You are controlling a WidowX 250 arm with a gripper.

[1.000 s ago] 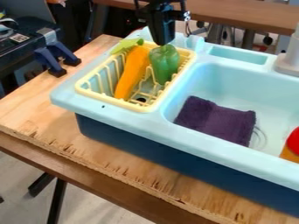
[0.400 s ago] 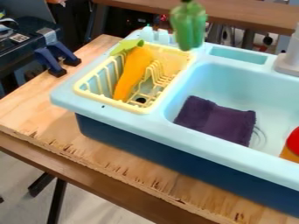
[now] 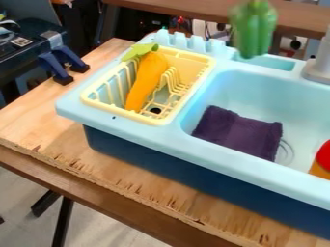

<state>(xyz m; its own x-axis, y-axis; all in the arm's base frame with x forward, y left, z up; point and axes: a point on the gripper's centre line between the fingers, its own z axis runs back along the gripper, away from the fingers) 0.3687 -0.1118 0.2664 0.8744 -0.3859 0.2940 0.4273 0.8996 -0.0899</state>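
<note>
Two dark legs (image 3: 63,222) stand nearest us, under one plywood tabletop (image 3: 38,130) with a splintered front edge. On it we see one toy sink (image 3: 213,154), its rim and basin pale blue, its sides dark blue. One dark purple cloth (image 3: 238,132) lies in the basin, and one red and orange item (image 3: 325,157) shows at the right edge. To the basin's left, one yellow rack (image 3: 116,112) is set into the unit; in it one orange toy carrot (image 3: 147,79) leans, its green leafy top (image 3: 140,50) at the rack's far side.

Farther off, one green toy pepper (image 3: 253,31) hangs in the air, in front of one recess (image 3: 277,62) in the far rim as we look at it. We find it upright, glossy and plump, with rounded vertical lobes, lighter along the ridges and darker in the grooves; its outline is a little blurred. We cannot tell how the claw stands, whether clenched or released.

Several pale blue prongs (image 3: 187,42) rise behind the rack, one grey faucet (image 3: 320,67) stands at the right, and two blue clamps (image 3: 55,68) sit at the tabletop's left edge. Beyond runs one brown table (image 3: 193,9).
</note>
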